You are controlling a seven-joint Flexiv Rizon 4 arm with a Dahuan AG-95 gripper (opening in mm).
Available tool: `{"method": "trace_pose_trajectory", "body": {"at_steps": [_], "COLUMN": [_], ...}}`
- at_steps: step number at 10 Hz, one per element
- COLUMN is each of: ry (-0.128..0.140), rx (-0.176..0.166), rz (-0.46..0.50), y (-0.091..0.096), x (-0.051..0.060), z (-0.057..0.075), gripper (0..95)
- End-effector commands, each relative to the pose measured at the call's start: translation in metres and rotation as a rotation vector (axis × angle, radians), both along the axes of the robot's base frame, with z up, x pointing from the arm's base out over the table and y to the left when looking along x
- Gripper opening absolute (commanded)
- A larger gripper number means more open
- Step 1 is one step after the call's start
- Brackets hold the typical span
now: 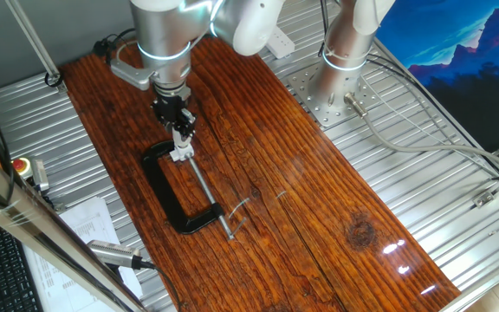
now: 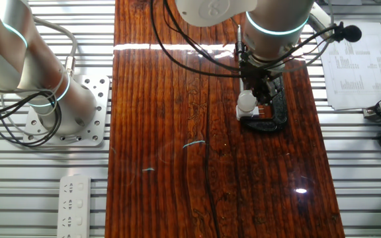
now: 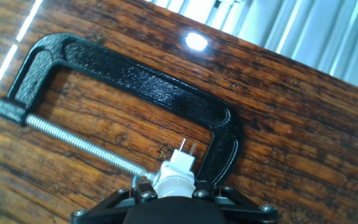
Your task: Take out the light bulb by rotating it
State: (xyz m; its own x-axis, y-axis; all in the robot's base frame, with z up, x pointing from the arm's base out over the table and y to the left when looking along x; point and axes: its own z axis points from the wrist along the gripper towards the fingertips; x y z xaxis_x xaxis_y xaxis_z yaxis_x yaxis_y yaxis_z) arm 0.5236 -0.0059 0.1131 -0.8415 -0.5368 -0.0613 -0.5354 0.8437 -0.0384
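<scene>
Over the near end of the black C-clamp [image 3: 135,81], the tool [image 1: 181,132] has its fingers closed around the one light bulb [image 2: 246,100], held at the clamp's jaw. Its long axis runs across the fingers, two metal pins pointing sideways, parallel to the wooden counter [image 1: 319,208]. One clamp, one long steel screw [image 3: 79,142].

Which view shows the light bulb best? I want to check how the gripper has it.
The other fixed view: the light bulb shows as a white rounded shape beside the gripper, above the black C-clamp. The hand view catches only part of it at the bottom edge. In the first fixed view it is a tiny pale speck.
</scene>
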Motion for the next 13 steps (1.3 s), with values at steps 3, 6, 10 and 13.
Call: {"method": "trace_pose_trajectory", "body": {"at_steps": [3,6,10,13], "ry": [0.012,0.032,0.037,0.036], "rx": [-0.002,0.002,-0.007,-0.011], "rz": [0.007,-0.063,-0.122,-0.168], "y": [0.003,0.003,0.002,-0.002], "x": [0.007,0.007,-0.001,-0.007], "z": [0.001,0.002,0.001,0.001], "gripper": [57.0,76.0,76.0,57.0]}}
